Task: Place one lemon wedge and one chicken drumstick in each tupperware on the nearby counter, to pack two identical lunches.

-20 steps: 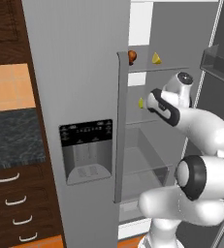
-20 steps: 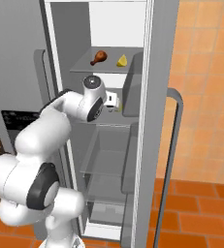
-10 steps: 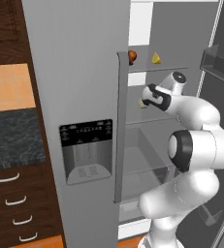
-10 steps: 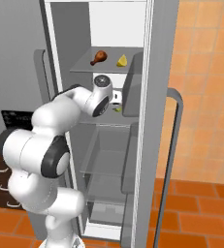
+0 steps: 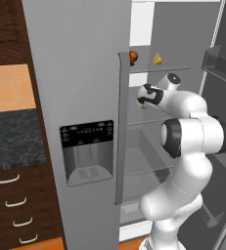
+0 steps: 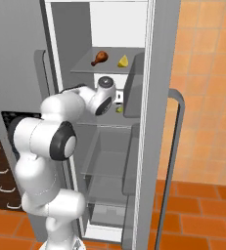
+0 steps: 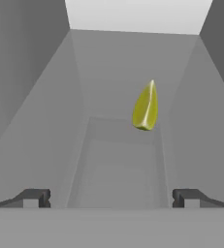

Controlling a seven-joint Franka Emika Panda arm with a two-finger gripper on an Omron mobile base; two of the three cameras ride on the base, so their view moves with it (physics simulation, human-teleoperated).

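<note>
Lemon wedge (image 7: 146, 107) lies ahead of the hand (image 7: 111, 197) and slightly right of its centre — long axis upright; the hand is open, holding nothing.

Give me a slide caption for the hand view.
Open gripper faces a lemon wedge inside the grey fridge.

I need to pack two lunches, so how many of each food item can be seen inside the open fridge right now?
Lemon wedges: 2, one on the top shelf, one on the shelf below, ahead of the open gripper
Chicken drumsticks: 1, on the top shelf
Total: 3
</note>
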